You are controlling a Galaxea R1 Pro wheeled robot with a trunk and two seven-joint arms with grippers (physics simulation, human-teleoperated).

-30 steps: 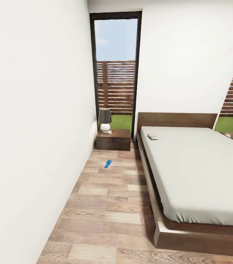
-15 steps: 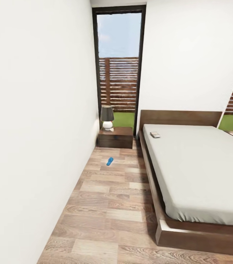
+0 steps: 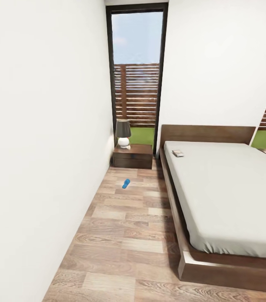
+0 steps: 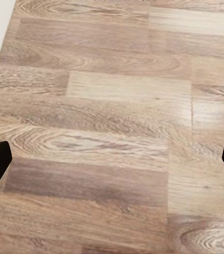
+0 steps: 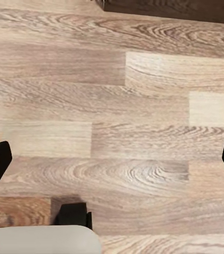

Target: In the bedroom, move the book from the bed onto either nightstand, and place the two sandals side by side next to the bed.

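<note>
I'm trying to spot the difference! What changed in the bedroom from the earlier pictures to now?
Only the camera moved: the head view swung a little toward the left, so everything slid slightly rightward in the picture. The things themselves stayed put: the sandal lies on the floor before the nightstand, and the book rests on the bed near the headboard. Nothing was picked up or let go.

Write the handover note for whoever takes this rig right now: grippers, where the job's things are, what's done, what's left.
Left gripper and right gripper: open, empty, above bare floor.
Book: on the bed near the headboard, not moved yet.
One blue sandal: on the floor between wall and bed, in front of the nightstand, which carries a lamp.
Done: nothing.
Left: book onto the nightstand; find the second sandal; set both side by side beside the bed.
</note>
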